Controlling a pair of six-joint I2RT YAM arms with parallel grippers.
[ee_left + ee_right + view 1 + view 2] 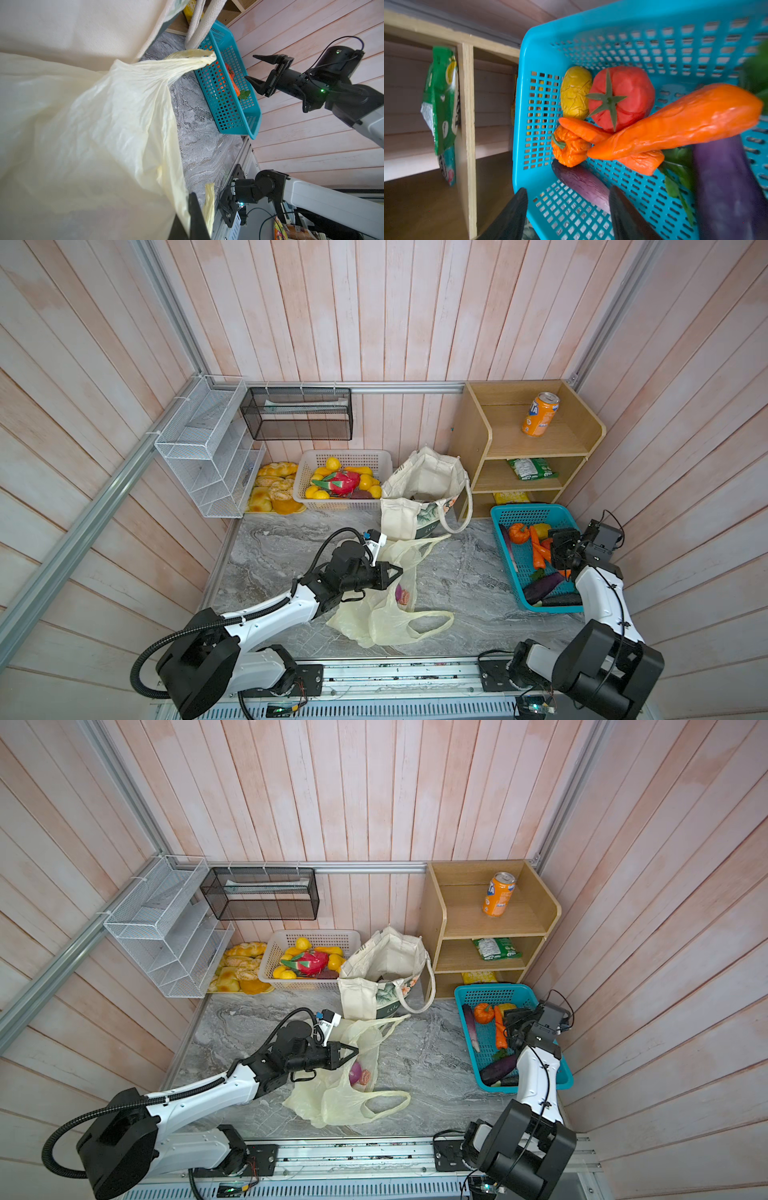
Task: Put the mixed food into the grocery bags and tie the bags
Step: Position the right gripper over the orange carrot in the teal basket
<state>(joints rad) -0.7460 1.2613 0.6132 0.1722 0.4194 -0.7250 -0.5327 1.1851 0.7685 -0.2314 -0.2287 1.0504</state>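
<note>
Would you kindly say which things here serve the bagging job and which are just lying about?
Job: plastic bag, tote, bagged food, vegetables.
Lying about: orange can, green packet, white rack, bread.

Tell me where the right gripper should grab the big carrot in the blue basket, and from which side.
Grip the big carrot across its thick middle, coming from above. It lies on top of the pile in the blue basket, flanks mostly clear, so the open right gripper could probably straddle it crosswise. Its narrow tip rests on the smaller carrot, leaving little room there.
</note>
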